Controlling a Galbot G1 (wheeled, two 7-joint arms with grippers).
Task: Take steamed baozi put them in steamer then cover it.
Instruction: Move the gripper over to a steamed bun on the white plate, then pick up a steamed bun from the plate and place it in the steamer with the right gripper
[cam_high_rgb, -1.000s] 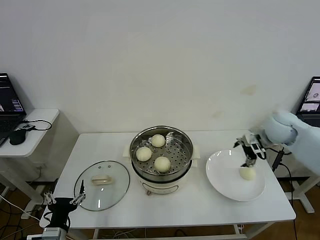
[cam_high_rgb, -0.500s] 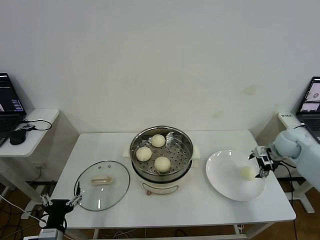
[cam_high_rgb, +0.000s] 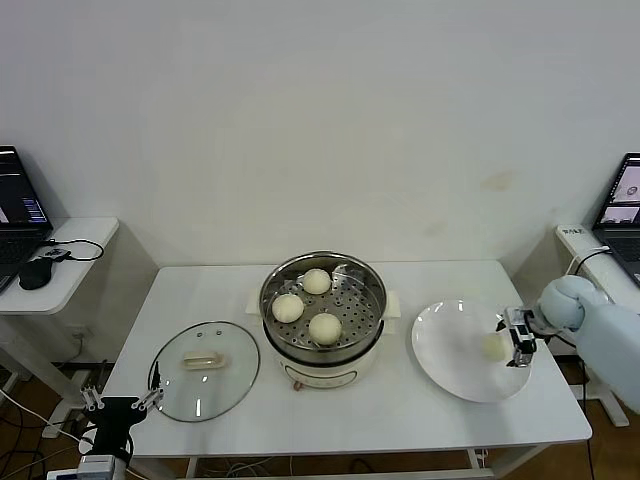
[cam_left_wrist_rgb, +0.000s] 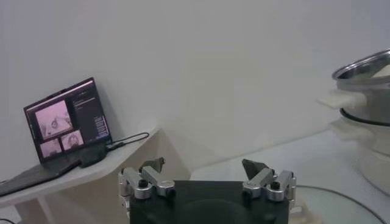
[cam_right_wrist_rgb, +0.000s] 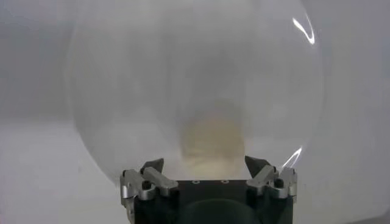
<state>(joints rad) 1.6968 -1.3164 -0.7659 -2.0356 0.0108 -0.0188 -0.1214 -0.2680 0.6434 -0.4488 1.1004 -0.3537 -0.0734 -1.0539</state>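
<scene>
On the white table the steamer stands in the middle, uncovered, and three baozi lie on its perforated tray: one near the front, one on the left side and one at the back. The fourth baozi is on the plate, which lies to the right of the steamer, and it sits in the right part of the plate, near the rim. The right gripper is low at the right edge of the plate, just beside this baozi. In the right wrist view the fingers are apart and the baozi lies on the plate just in front of them; they seem not to touch it, but this view is hazy and I cannot be sure. The glass lid lies flat on the table to the left of the steamer, with its cream handle up, and it is apart from the steamer. The left gripper is parked well above the front left corner of the table, near the edge of the lid; its fingers are apart and hold nothing. In the left wrist view the steamer shows at the side, and a laptop stands on a side table.
</scene>
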